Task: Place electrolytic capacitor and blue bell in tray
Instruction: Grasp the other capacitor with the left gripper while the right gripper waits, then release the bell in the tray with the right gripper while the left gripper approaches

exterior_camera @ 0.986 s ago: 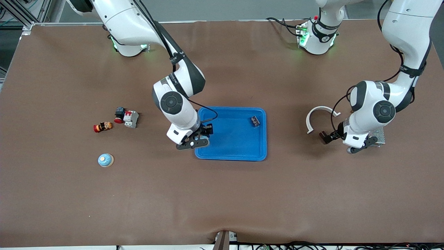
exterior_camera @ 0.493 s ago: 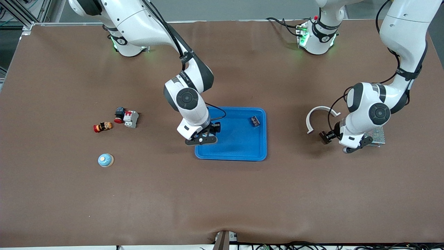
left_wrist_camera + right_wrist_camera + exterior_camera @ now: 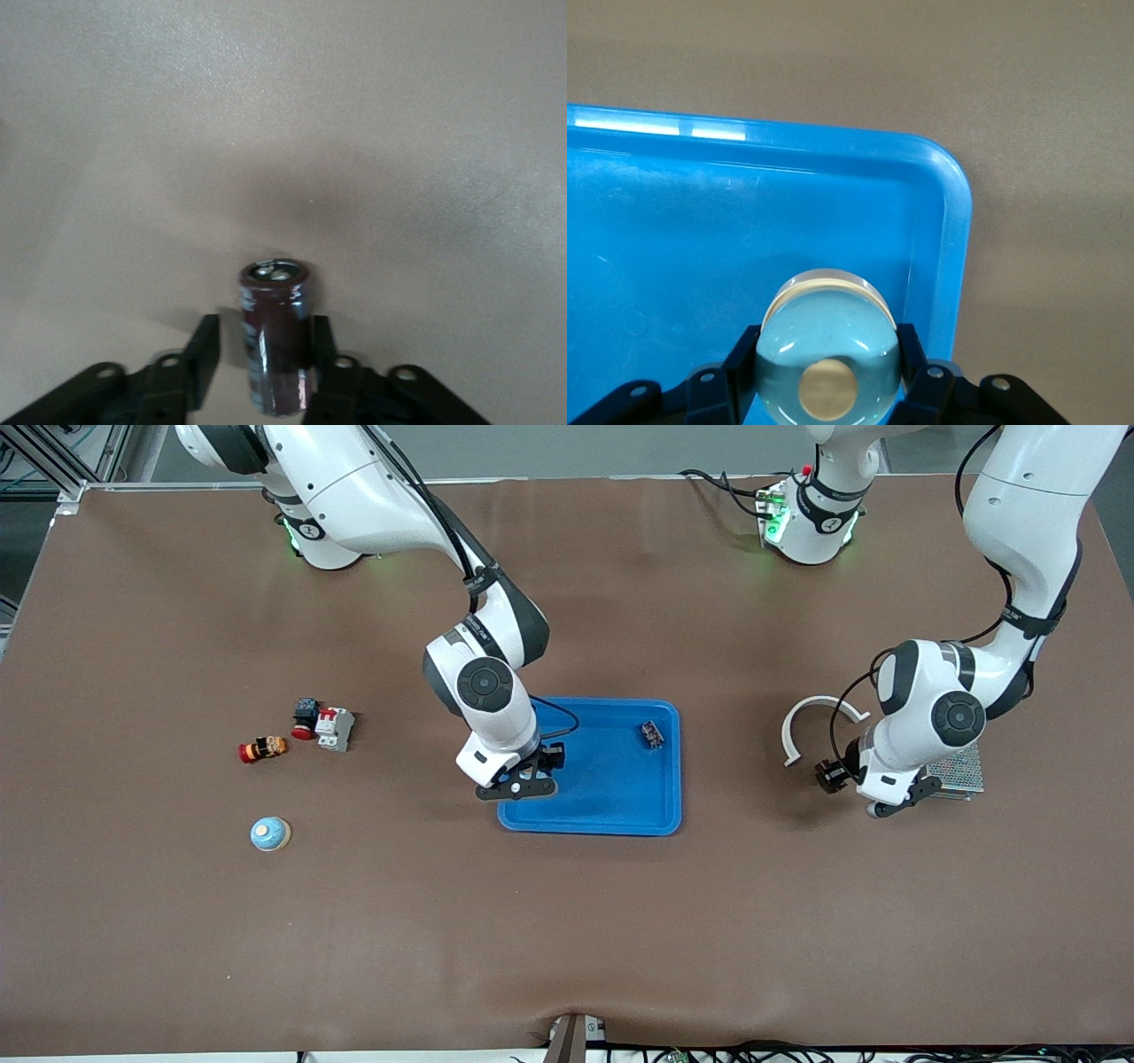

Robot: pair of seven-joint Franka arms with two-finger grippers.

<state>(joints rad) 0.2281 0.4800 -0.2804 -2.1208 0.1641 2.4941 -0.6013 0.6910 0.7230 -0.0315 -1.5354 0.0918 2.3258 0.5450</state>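
Our right hand (image 3: 518,779) hangs over the 8 o'clock corner of the blue tray (image 3: 602,797). It is clamped on a pale blue bell (image 3: 828,328), a dome with a beige button, held just inside the rim. A second blue bell (image 3: 270,833) sits on the tabletop at about 8 o'clock from the tray, well apart from it.

Our left hand (image 3: 828,775) is low over the tabletop at 3 o'clock from the tray, near a white ring piece (image 3: 824,701). It is narrow around the electrolytic capacitor (image 3: 275,328), a dark can lying on its side between the fingers. It is not gripped yet; the fingers are still closing.

The risks, as we judge them:
- The bell is so close to the tray corner that, if let go here, it may hit the rim and roll out.
- The capacitor lies on its side, so it may tip or slip when lifted.
- Both arms will need the tray, so they could meet over it.

The tray holds only one small dark part (image 3: 653,734), near its 2 o'clock corner. We cannot identify it.
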